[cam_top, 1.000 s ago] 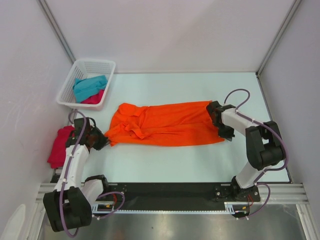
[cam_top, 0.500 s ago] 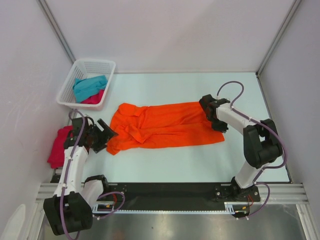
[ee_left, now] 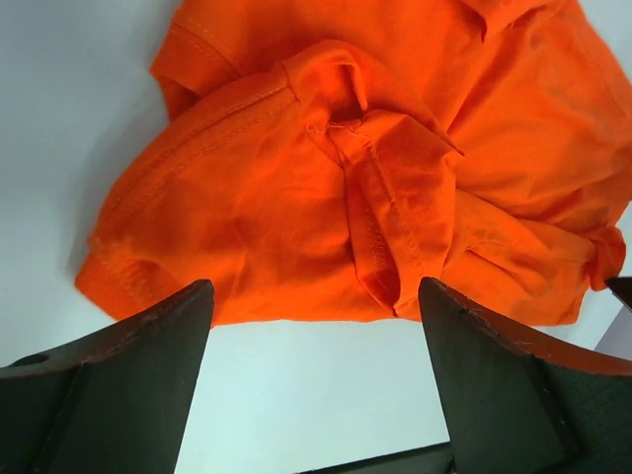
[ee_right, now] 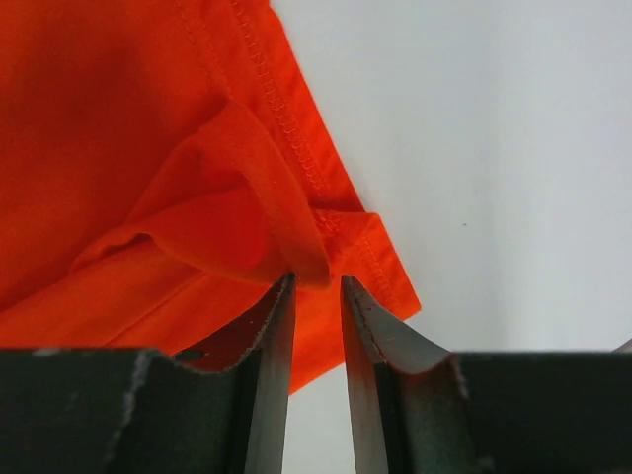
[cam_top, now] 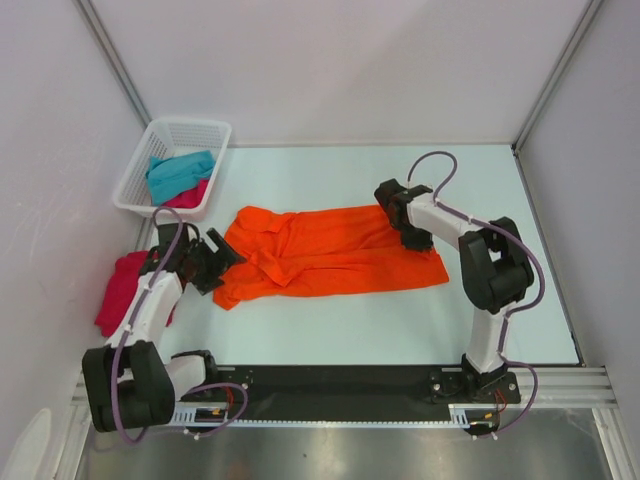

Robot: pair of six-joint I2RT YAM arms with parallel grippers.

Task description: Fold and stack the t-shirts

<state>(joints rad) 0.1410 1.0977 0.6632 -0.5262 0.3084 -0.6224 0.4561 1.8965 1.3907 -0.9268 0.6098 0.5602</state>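
Note:
The orange t-shirt (cam_top: 330,250) lies spread lengthwise across the middle of the table, bunched at its left end. My left gripper (cam_top: 220,262) stands wide open just left of that end. In the left wrist view only bare table lies between its fingers (ee_left: 148,365), and the orange t-shirt's (ee_left: 326,178) crumpled edge begins just past the left gripper's (ee_left: 314,296) tips. My right gripper (cam_top: 393,205) is at the shirt's far right corner, its jaws narrowly parted. In the right wrist view a loose fold of hem (ee_right: 267,217) lies at the right gripper's (ee_right: 317,281) tips, unclamped.
A white lattice basket (cam_top: 172,130) at the far left holds a teal t-shirt (cam_top: 180,172) and a pink t-shirt (cam_top: 190,196). Another pink t-shirt (cam_top: 120,290) lies at the table's left edge beside my left arm. Walls enclose the table on three sides.
Both grippers have opened and let go of the orange shirt. The right gripper has moved left and farther back along the shirt's right end. The left gripper has shifted slightly.

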